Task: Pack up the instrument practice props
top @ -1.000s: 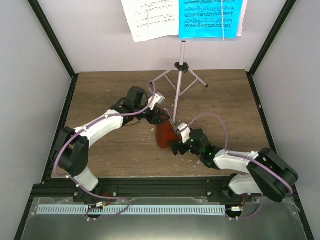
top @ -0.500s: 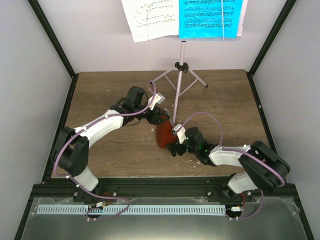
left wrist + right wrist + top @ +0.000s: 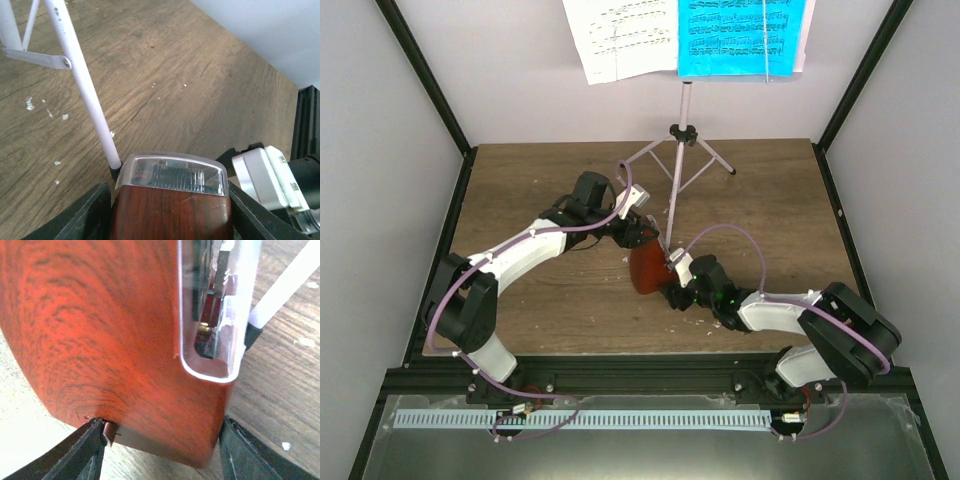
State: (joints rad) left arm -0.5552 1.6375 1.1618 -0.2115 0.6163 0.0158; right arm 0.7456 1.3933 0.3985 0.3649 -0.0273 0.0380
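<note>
Top external view: the left gripper [image 3: 638, 237] reaches in from the left, near the middle of the wooden table [image 3: 540, 190]. Its jaws are clamped on the far part of the small brown pyramid metronome [image 3: 643, 272]. In the left wrist view its black fingers [image 3: 97, 207] press both wood-grain sides, and the clear cover [image 3: 172, 172] faces up at the metronome's far end. Whether the metronome rests on the table I cannot tell. Just beside that far end is a black-tipped leg [image 3: 85, 95] of the pale pink tripod music stand [image 3: 677, 180]. The stand is upright behind the metronome, with a white music sheet [image 3: 623, 38] on the left of its desk and a cyan music sheet [image 3: 735, 35] on the right. From the right, the right gripper [image 3: 672, 290] meets the metronome's near end. In the right wrist view its fingers [image 3: 82, 455] sit beside both sides, and the jaws are still closing on the metronome.
</note>
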